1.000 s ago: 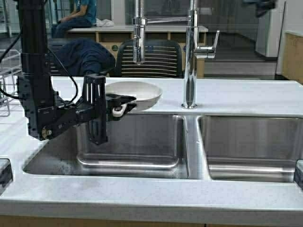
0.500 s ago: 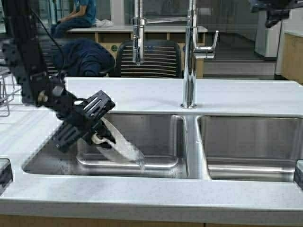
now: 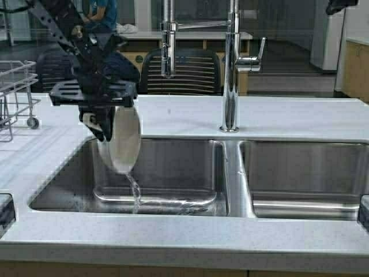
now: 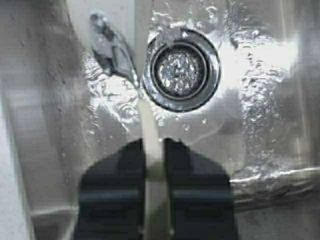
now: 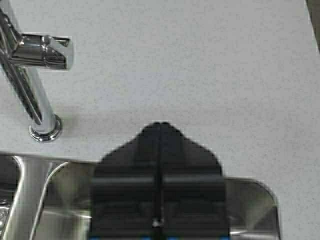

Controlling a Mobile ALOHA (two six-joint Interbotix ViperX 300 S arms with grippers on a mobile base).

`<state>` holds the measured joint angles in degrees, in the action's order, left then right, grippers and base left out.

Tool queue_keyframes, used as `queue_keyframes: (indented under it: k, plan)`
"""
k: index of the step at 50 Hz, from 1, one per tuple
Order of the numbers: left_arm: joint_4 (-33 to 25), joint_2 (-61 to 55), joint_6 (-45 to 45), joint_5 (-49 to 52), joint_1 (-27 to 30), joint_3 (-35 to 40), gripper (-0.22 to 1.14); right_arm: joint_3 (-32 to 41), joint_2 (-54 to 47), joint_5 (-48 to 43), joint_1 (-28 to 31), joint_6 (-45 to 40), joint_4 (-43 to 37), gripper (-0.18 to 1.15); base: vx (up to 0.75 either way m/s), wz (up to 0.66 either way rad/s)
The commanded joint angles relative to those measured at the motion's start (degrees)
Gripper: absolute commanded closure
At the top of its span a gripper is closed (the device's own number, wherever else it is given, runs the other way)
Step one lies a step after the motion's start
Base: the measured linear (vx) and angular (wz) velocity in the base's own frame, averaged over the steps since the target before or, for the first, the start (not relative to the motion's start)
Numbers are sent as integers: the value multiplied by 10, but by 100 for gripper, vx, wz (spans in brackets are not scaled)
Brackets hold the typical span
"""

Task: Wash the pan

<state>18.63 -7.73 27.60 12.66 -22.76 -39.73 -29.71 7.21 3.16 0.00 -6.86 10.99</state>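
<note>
My left gripper (image 3: 102, 124) is shut on the cream-white pan (image 3: 122, 145) and holds it hanging on edge over the left sink basin (image 3: 173, 167). A thin stream of water (image 3: 136, 196) runs off the pan's lowest point into the basin. In the left wrist view the pan's rim (image 4: 149, 130) shows edge-on between the black fingers (image 4: 115, 175), above the drain (image 4: 180, 72). My right gripper (image 5: 160, 125) is shut and empty, raised high over the counter beyond the right basin.
A tall chrome faucet (image 3: 232, 69) with a pull-down sprayer (image 3: 168, 40) stands behind the sink divider. The right basin (image 3: 305, 179) has nothing in it. A wire dish rack (image 3: 14, 86) sits at the far left. A person sits at a table behind.
My left arm has swung the pan from level behind the basin, down into it, then up on edge, and water now pours from it. The right arm has shifted at about the same height.
</note>
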Motion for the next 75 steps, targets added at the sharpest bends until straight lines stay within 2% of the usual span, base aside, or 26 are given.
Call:
queue_keyframes:
  k: [1, 10, 24, 33, 43, 54, 62, 75]
  plan:
    - [29, 23, 0, 25, 3, 13, 89, 5, 14, -10, 0, -2, -3, 91, 0, 0]
    - [35, -10, 0, 38, -1, 12, 89, 3, 12, -10, 5, -2, -7, 91, 0, 0]
    - [61, 62, 0, 55, -10, 22, 89, 1, 12, -10, 6, -2, -10, 91, 0, 0]
    - [111, 131, -1, 113, -10, 55, 89, 0, 11, -10, 6, -2, -10, 91, 0, 0]
    - [220, 209, -6, 221, 3, 100, 89, 1, 11, -10, 6, -2, -10, 91, 0, 0]
    - [299, 294, -35, 264, 63, 108, 89, 3, 10, -10, 10, -1, -10, 91, 0, 0]
    - [300, 330, -79, 253, 145, 67, 89, 5, 2, -16, 10, 1, -9, 91, 0, 0]
    - [297, 364, -91, 236, 247, -11, 89, 5, -11, -17, 10, 1, -10, 91, 0, 0]
